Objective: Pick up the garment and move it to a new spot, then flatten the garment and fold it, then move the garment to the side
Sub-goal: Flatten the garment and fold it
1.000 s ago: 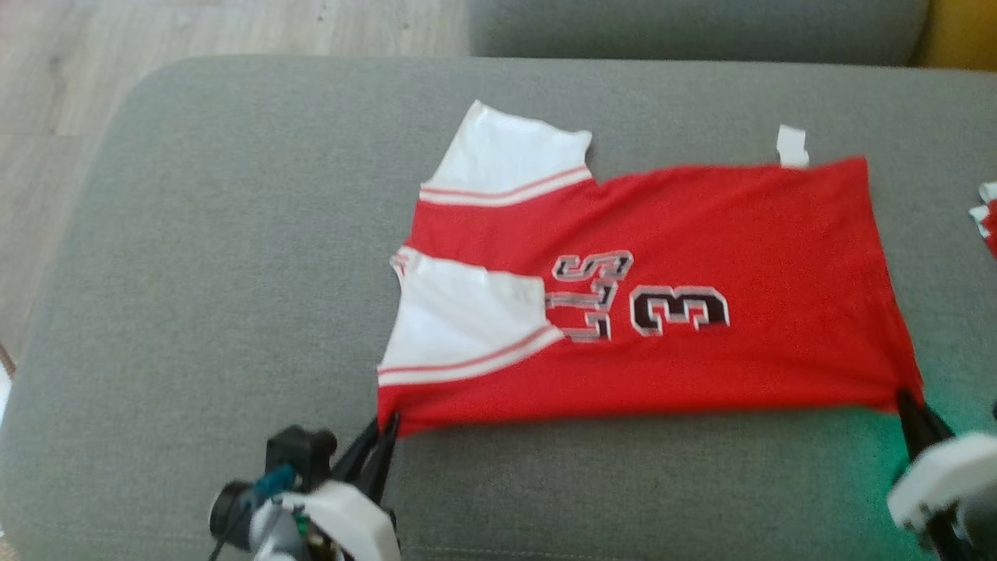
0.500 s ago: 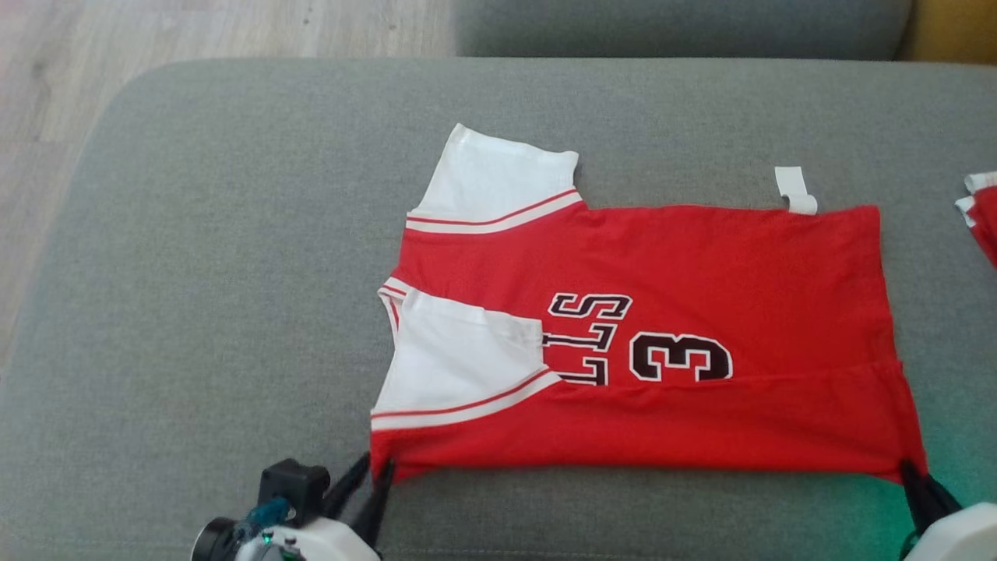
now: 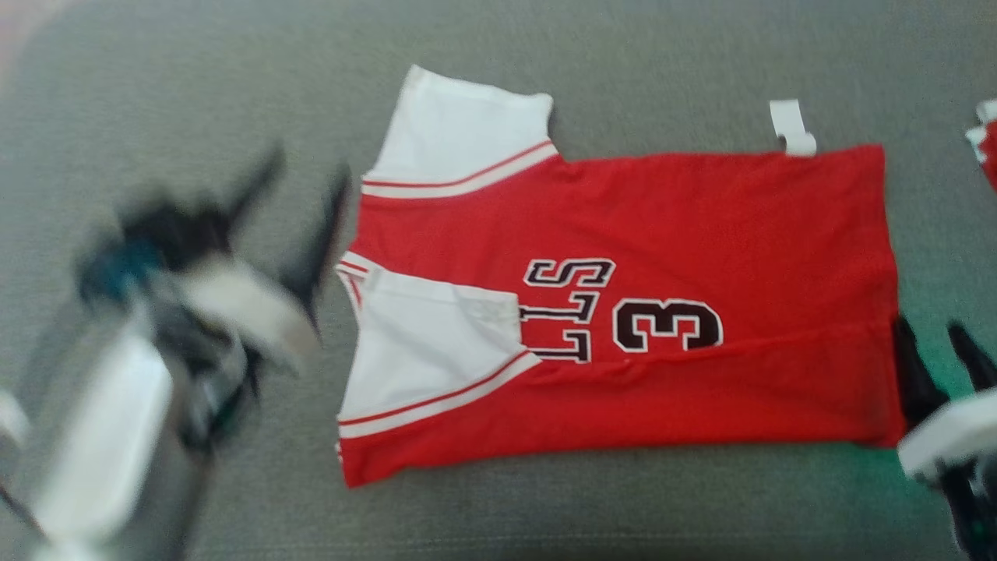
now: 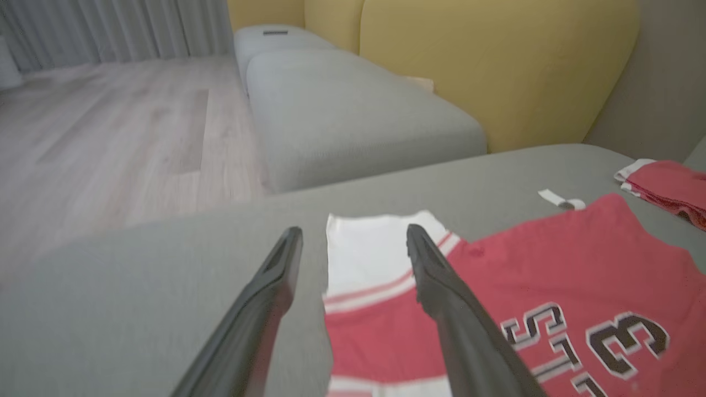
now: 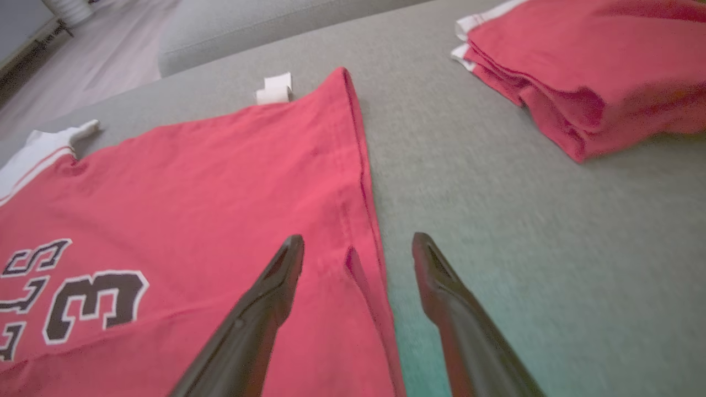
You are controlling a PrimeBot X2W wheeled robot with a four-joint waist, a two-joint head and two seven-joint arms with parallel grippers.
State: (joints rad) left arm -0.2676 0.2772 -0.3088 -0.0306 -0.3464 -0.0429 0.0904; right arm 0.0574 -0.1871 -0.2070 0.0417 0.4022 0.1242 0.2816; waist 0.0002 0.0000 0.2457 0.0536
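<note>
At frame left, my left tool (image 3: 305, 173) hangs open and blurred just beside the jersey (image 3: 701, 234). I judge that a swing inward could snag the near white sleeve (image 3: 436, 343) and spoil the fold. The jersey lies flat mid-frame on the grey sofa cushion (image 3: 195, 78). At right, my right tool (image 3: 931, 327) stands open at the hem corner and could drag it.

Left gripper (image 3: 308, 167) blurred (head view), folded red pile (image 3: 986, 144) cut off by right edge
</note>
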